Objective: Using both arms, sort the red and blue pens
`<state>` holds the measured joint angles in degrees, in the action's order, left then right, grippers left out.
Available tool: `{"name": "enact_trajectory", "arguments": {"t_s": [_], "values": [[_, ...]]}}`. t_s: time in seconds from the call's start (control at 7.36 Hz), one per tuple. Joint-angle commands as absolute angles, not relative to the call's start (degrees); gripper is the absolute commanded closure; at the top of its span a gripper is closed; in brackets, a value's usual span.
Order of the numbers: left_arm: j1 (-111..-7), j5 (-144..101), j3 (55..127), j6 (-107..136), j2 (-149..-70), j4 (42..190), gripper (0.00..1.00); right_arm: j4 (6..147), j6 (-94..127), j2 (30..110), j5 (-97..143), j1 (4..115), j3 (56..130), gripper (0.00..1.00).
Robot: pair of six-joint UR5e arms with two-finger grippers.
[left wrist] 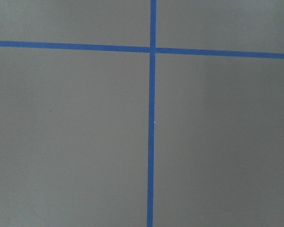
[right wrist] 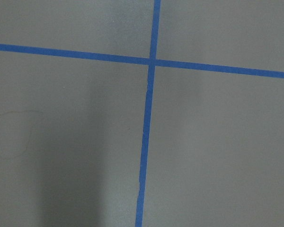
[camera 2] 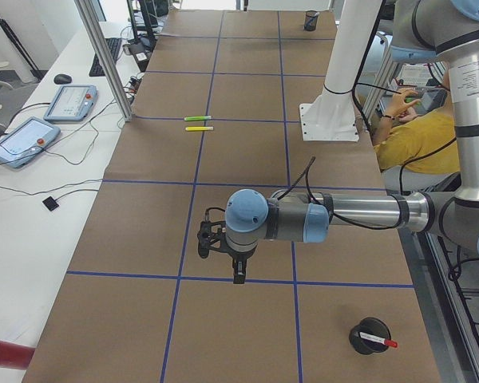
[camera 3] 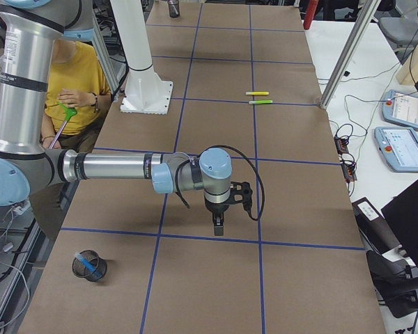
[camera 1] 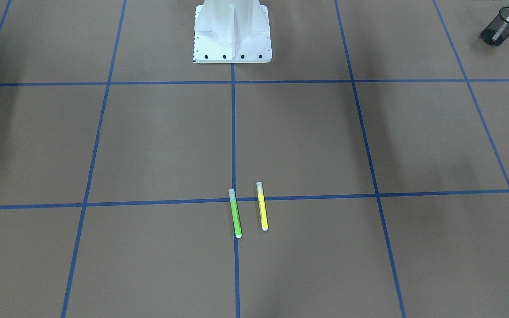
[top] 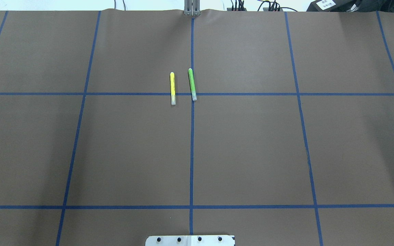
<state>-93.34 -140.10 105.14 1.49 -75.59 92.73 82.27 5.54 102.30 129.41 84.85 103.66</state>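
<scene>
You see the red pen (camera 2: 381,342) in the left cup (camera 2: 359,338) and the blue pen (camera 3: 90,264) in the right cup (camera 3: 79,268); whether the left gripper (camera 2: 239,277) or the right gripper (camera 3: 219,229) is parted, you cannot tell.

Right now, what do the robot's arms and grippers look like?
Both are silver tubes with grey joints and pale blue round caps. The left arm and right arm each have a looping black cable at the wrist, a printed label on one link, and a slim black gripper: left gripper, right gripper.
</scene>
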Motion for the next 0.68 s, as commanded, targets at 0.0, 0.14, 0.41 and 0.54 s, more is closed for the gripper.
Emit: {"name": "enact_trajectory", "arguments": {"t_s": [0.0,0.14,0.41,0.54], "values": [[-93.3,-140.1,105.2,1.5,-75.6,92.8,0.00,82.3,5.5,102.7,129.9,84.8,103.6,0.00],[-93.3,-140.1,105.2,1.5,-75.6,92.8,0.00,82.1,5.5,102.9,130.1,84.8,103.7,0.00],[-93.3,-140.1,105.2,1.5,-75.6,92.8,0.00,75.2,5.5,105.4,130.2,84.8,103.6,0.00],[-93.3,-140.1,105.2,1.5,-75.6,92.8,0.00,70.9,5.5,107.0,130.3,84.8,102.9,0.00]]}}
